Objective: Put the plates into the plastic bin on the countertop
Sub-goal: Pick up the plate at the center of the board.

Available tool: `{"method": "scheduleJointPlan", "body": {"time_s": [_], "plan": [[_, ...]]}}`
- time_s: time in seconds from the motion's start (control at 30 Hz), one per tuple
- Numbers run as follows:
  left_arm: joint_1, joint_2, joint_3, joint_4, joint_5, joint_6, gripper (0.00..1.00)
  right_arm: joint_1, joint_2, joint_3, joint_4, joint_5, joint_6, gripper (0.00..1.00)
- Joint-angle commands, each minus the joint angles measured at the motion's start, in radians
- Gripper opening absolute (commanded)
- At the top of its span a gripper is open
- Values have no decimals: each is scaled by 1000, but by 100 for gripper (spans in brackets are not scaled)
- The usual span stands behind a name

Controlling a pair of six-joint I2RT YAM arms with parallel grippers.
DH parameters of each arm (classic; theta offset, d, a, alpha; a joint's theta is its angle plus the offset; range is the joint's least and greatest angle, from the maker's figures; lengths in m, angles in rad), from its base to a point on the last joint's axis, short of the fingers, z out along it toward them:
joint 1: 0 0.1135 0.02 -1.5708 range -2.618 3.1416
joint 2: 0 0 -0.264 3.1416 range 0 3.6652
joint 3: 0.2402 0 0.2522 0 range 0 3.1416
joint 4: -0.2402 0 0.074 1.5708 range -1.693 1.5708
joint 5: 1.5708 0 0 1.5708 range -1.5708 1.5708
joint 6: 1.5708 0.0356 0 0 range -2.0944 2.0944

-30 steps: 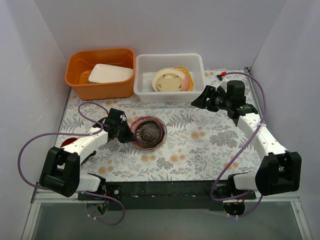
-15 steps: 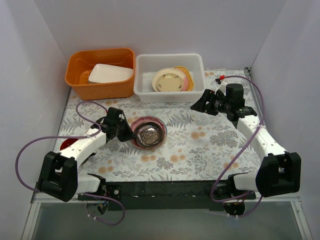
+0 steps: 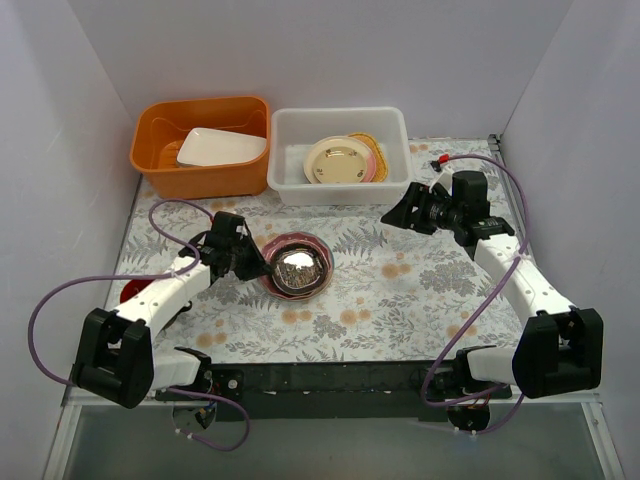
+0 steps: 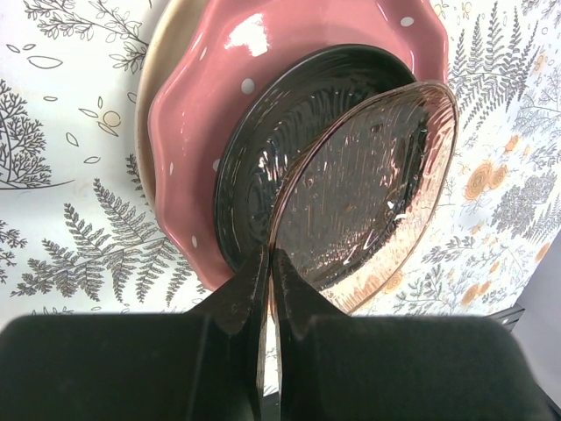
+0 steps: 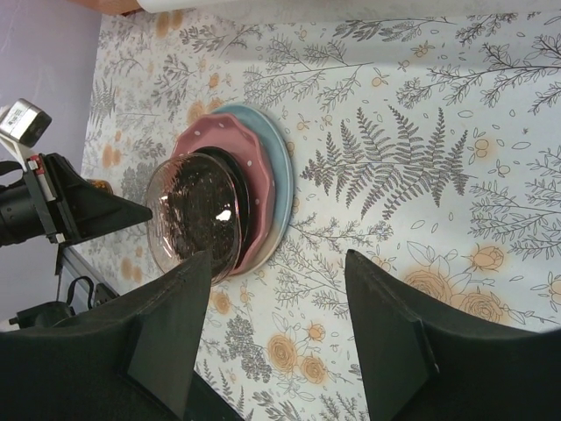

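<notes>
When we look down from above, we see the plastic bin (image 3: 335, 192) at the back of the countertop (image 3: 400, 290), with its long side running left to right. A cream plate (image 3: 338, 161) lies flat inside it on top of other plates. The orange tub (image 3: 160, 172) sits just beside the bin's left end and holds a white dish (image 3: 220, 147). In front of the bin, near its left half, the left gripper (image 3: 262, 266) pinches the rim of a clear pinkish plate (image 3: 300, 264). The right gripper (image 3: 390, 215) hangs just in front of the bin's right front corner, above the countertop.

From the left wrist, we see both fingers (image 4: 235, 303) pressed on the near edge of the clear plate, with only the thin rim between them. That plate is tipped and does not lie flat. Its hollow side faces up. Under it sits a small black plate (image 4: 259, 175), inside a pink dotted plate (image 4: 193, 114), and a pale plate (image 4: 151, 92) peeks out below.

From the right wrist, we see the two fingers (image 5: 166, 324) spread wide apart. They hold nothing and touch nothing. Between them, farther off, we see the plate pile with a light blue rim at the bottom.
</notes>
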Motion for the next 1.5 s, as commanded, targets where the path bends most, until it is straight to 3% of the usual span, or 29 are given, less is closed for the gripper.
{"method": "scheduleJointPlan", "body": {"time_s": [0.0, 0.77, 1.13, 1.47], "plan": [[-5, -57, 41, -7, -6, -2, 0, -4, -28, -8, 25, -22, -1, 69], [-5, -92, 117, -26, 6, -8, 0, -3, -61, -78, 17, -55, 2, 69], [-5, -66, 169, -16, 31, -10, 0, -4, -97, -143, 43, -53, 4, 82], [-5, -33, 234, -10, 43, -5, 0, -3, -117, -178, 31, -56, -10, 85]]}}
